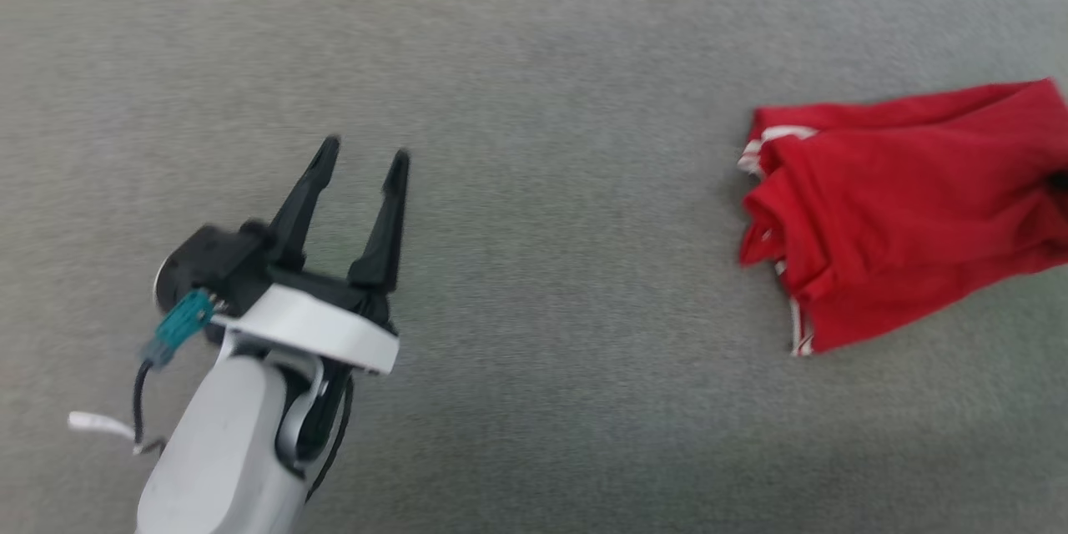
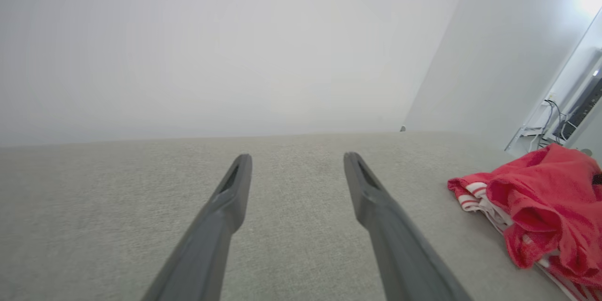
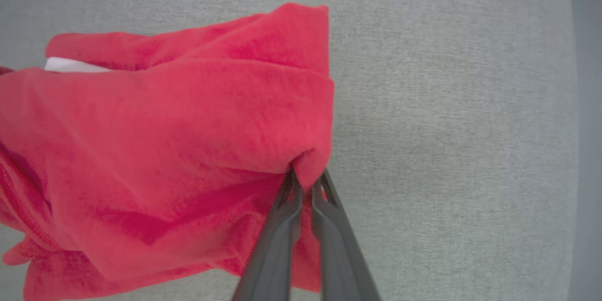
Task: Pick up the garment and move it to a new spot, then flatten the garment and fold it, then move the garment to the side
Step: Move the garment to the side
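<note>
The garment (image 1: 901, 209) is a bunched red jersey with striped red-and-white trim, lying at the right side of the grey surface in the head view. In the right wrist view my right gripper (image 3: 305, 176) is shut on a fold of the garment (image 3: 188, 150), its two dark fingers pinching the red fabric between their tips. My left gripper (image 1: 363, 152) hovers at the lower left, open and holding nothing, well apart from the cloth. The left wrist view shows the garment (image 2: 541, 202) off to the right of the spread left gripper (image 2: 297, 162).
A grey textured surface (image 1: 534, 58) spreads across the head view. In the left wrist view a pale wall rises behind it, and a white stand with cables (image 2: 555, 122) is at the far right.
</note>
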